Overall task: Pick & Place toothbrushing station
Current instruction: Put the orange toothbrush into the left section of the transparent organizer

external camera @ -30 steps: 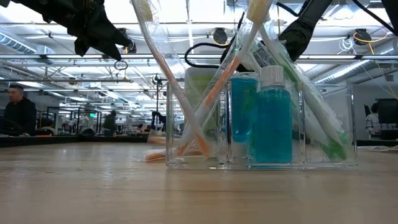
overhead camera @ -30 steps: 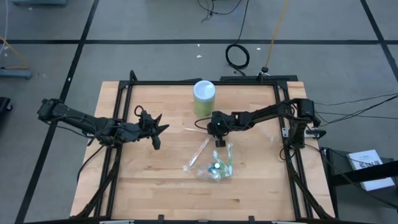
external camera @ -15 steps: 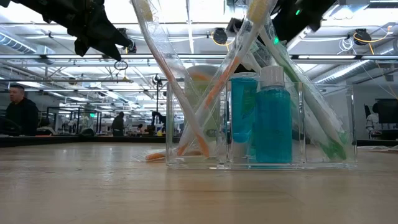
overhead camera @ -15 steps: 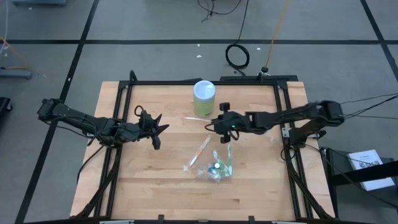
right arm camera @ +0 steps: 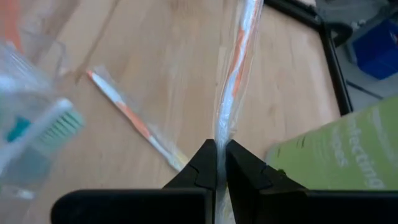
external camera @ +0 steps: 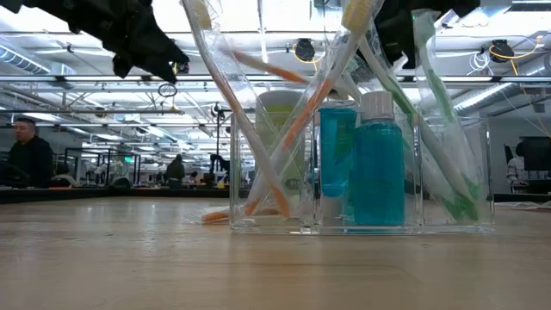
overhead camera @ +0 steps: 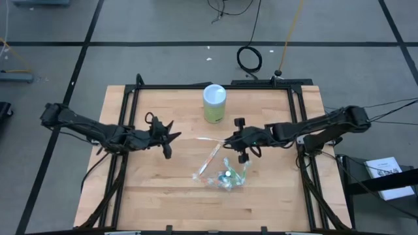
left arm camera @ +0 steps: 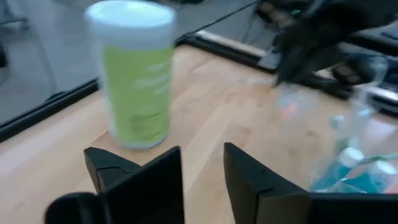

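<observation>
A clear organizer (overhead camera: 226, 176) on the table holds a blue bottle (external camera: 377, 164) and several wrapped toothbrushes; one orange brush (overhead camera: 210, 160) lies flat on the table beyond it and to its left. My right gripper (overhead camera: 228, 141) is just beyond the organizer, shut on another orange toothbrush in a clear wrapper (overhead camera: 210, 140). My left gripper (overhead camera: 171, 138) is open and empty, above the table's left middle, pointing toward the green canister (left arm camera: 134, 78). My right gripper pinches one end of the wrapped orange toothbrush (right arm camera: 222, 127) between its two fingers. The fingers come about level from the table's right side, and the brush runs on in line with them toward the table's left. The brush is lifted clear of the table (external camera: 267, 67).
A green canister with a white lid (overhead camera: 214, 103) stands at the far middle of the table. A black frame (overhead camera: 196, 85) runs along the table's edges. Bare wood lies at the near left (overhead camera: 150, 196). People show in the room behind (external camera: 26, 159).
My right gripper has moved from beside the canister toward the near edge and a little right, turning at the wrist, carrying the wrapped orange toothbrush, which now hangs clear above the table. A green toothbrush in the organizer stands steeper than before.
</observation>
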Controlling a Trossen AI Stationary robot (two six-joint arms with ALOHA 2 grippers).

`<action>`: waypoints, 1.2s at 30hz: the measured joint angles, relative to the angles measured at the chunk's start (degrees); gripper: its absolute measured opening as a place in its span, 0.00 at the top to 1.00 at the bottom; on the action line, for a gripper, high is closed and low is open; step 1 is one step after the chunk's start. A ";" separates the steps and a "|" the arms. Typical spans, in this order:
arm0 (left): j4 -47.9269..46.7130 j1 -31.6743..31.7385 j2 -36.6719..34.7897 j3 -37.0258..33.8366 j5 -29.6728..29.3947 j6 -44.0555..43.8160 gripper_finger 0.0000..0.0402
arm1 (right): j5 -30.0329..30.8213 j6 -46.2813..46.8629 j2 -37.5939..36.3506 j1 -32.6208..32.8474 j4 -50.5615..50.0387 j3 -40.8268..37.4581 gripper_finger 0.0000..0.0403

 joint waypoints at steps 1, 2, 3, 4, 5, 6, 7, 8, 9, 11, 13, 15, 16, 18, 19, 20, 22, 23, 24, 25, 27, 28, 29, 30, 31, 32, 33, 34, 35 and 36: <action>2.16 0.10 1.05 0.00 1.06 1.14 0.90 | 0.21 0.00 0.15 -0.23 -0.28 0.00 0.98; 4.76 0.35 2.29 0.01 2.20 2.50 0.87 | 0.56 0.00 0.17 -0.34 -0.43 0.00 0.98; 7.45 0.63 3.66 0.02 3.51 3.81 0.84 | 1.11 -0.08 0.13 -0.61 -0.38 0.00 0.98; 9.98 0.95 4.99 0.02 4.94 5.15 0.80 | 1.11 -0.70 0.04 -1.02 -0.53 0.03 0.98; 12.17 1.34 6.26 0.02 6.34 6.32 0.75 | 1.19 -1.05 0.31 -1.45 -1.03 0.12 0.98; 14.02 1.78 7.29 0.14 7.62 7.16 0.71 | 1.17 -1.05 0.65 -1.98 -1.68 0.13 0.98; 14.41 2.29 8.26 0.96 8.75 7.66 0.66 | 1.12 -0.89 0.97 -2.38 -2.86 0.12 0.98; 14.22 2.95 9.18 2.16 9.95 7.75 0.61 | 1.08 -0.68 1.33 -2.68 -4.18 0.05 0.98; 12.85 3.71 10.13 3.66 10.86 7.73 0.57 | 1.17 -0.59 1.90 -2.83 -4.67 0.02 0.98; 7.88 5.50 12.13 7.28 12.87 7.72 0.49 | 1.12 -0.90 3.16 -2.95 -3.83 0.09 0.98; 2.43 7.02 14.96 11.88 15.43 8.36 0.42 | 0.99 -1.35 4.24 -2.64 -3.98 0.07 0.98; -2.48 8.24 17.96 16.16 17.27 9.77 0.37 | 0.99 -2.27 5.79 -2.44 -3.05 0.47 0.98; -4.59 8.65 19.74 18.31 17.90 11.03 0.35 | 0.97 -2.55 6.29 -2.44 -2.97 0.65 0.98; -7.39 9.51 23.07 21.62 19.46 13.29 0.32 | 1.03 -2.85 6.94 -2.46 -3.29 1.28 0.98; -8.95 9.85 24.68 23.04 20.61 14.32 0.32 | 1.09 -3.24 7.14 -2.47 -2.70 1.70 0.98; -10.11 10.23 26.33 24.42 22.19 15.11 0.32 | 1.11 -3.82 7.19 -2.48 -2.24 1.98 0.98; -11.70 11.08 29.44 27.02 26.27 16.06 0.32 | 1.10 -4.79 7.16 -2.48 -2.01 2.39 0.98; -13.06 11.53 30.86 28.11 28.15 16.25 0.32 | 1.03 -5.50 7.17 -2.46 -1.19 2.49 0.98; -14.20 11.94 32.49 29.21 29.63 16.28 0.33 | 1.00 -6.09 7.19 -2.46 -0.28 2.55 0.98; -14.59 12.34 34.13 30.39 30.65 16.30 0.34 | 0.99 -6.71 7.17 -2.44 0.44 2.56 0.98; -16.30 13.01 36.72 32.05 31.66 16.38 0.35 | 0.80 -7.62 7.12 -2.44 1.10 2.56 0.98; -17.29 13.33 38.03 32.89 32.05 16.45 0.36 | 0.35 -7.83 7.14 -2.44 1.08 2.58 0.98; -17.44 13.56 39.20 33.83 32.26 16.47 0.37 | -0.38 -7.94 7.14 -2.44 0.97 2.58 0.98; -17.50 13.78 40.27 34.38 32.50 16.49 0.38 | -0.44 -7.98 7.16 -2.37 0.94 2.58 0.98; -18.13 14.04 41.32 34.90 32.50 16.47 0.38 | -0.43 -8.01 7.16 -2.19 0.98 2.58 0.98; -18.50 14.25 42.11 35.25 32.51 16.45 0.39 | -0.26 -8.17 7.14 -2.07 1.04 2.58 0.98; -18.48 14.42 42.92 35.55 32.56 16.45 0.40 | -0.21 -8.35 7.16 -1.89 1.05 2.58 0.98; -18.35 14.60 43.46 35.65 32.59 16.30 0.40 | -0.19 -8.44 7.16 -1.72 1.11 2.58 0.98; -18.47 14.74 43.86 35.66 32.62 15.96 0.41 | -0.15 -8.44 7.16 -1.63 1.48 2.58 0.98; -18.37 14.86 44.22 35.66 32.61 15.63 0.42 | -0.12 -8.46 7.16 -1.42 1.72 2.58 0.98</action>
